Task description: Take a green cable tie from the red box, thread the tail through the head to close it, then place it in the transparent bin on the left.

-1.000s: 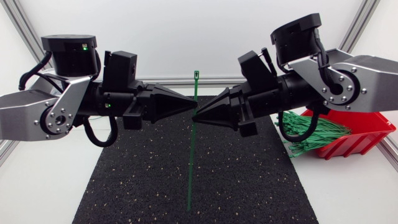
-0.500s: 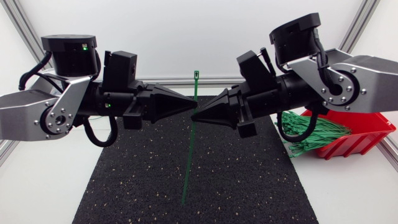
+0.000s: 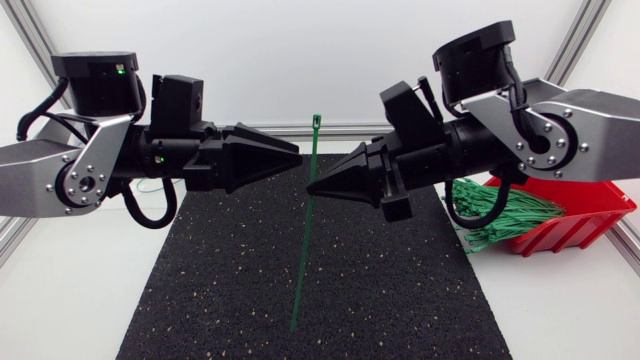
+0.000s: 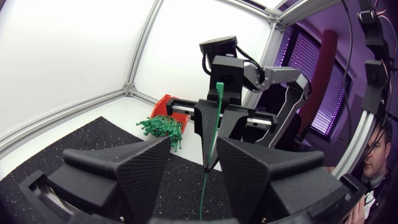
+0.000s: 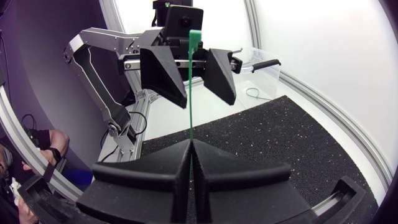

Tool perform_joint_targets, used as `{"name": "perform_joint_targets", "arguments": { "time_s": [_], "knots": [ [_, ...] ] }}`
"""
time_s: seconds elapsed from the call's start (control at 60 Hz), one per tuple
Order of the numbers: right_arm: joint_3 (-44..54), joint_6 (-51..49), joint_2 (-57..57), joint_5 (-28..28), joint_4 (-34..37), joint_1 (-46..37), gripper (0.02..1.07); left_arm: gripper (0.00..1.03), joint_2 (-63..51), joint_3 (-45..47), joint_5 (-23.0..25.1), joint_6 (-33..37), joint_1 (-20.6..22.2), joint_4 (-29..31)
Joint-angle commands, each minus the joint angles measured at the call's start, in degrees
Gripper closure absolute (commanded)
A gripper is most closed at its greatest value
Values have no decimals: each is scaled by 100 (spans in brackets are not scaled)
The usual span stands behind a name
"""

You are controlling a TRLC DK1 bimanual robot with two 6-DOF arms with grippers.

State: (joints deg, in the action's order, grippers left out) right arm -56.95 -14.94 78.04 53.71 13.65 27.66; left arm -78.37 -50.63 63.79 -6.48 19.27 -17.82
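Your right pincer (image 3: 312,187) is clamping its two black wedge fingers together on the long green plastic cable tie (image 3: 304,250), gripping it in its upper part. The right wrist view is showing the fingers pressed flat together with the strap rising out from between them. Your right arm is coming in from the side with its last link lying nearly level above the table, the pincer pointing towards the middle. Your left pincer (image 4: 193,144) is standing with its fingers apart, holding nothing, its tips just short of the tie and not touching it. The left arm is likewise stretching level, so the two pincers are facing each other point to point. The tie is standing almost upright between them, its square head (image 3: 316,121) above both pincers and its tail reaching down over the black speckled rubber mat (image 3: 220,290). The red plastic box (image 3: 590,215), under your right arm, is holding a bundle of loose green ties (image 3: 500,212) that is spilling over its rim.
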Motion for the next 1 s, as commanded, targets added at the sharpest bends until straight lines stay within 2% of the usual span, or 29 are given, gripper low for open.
{"name": "perform_joint_targets", "arguments": {
  "time_s": [0.0,0.3,0.667,0.983],
  "knots": [
    [114,123,18,-36,-55,11,101,33,32,-307,143,-196,-107,-46],
    [79,149,89,-1,-55,38,101,34,-38,-685,371,-292,-107,-19],
    [26,228,124,183,-38,-15,102,39,-214,-527,503,-248,315,-81],
    [52,237,97,201,-47,-59,102,63,-284,-518,494,-248,341,-186]
  ]
}}
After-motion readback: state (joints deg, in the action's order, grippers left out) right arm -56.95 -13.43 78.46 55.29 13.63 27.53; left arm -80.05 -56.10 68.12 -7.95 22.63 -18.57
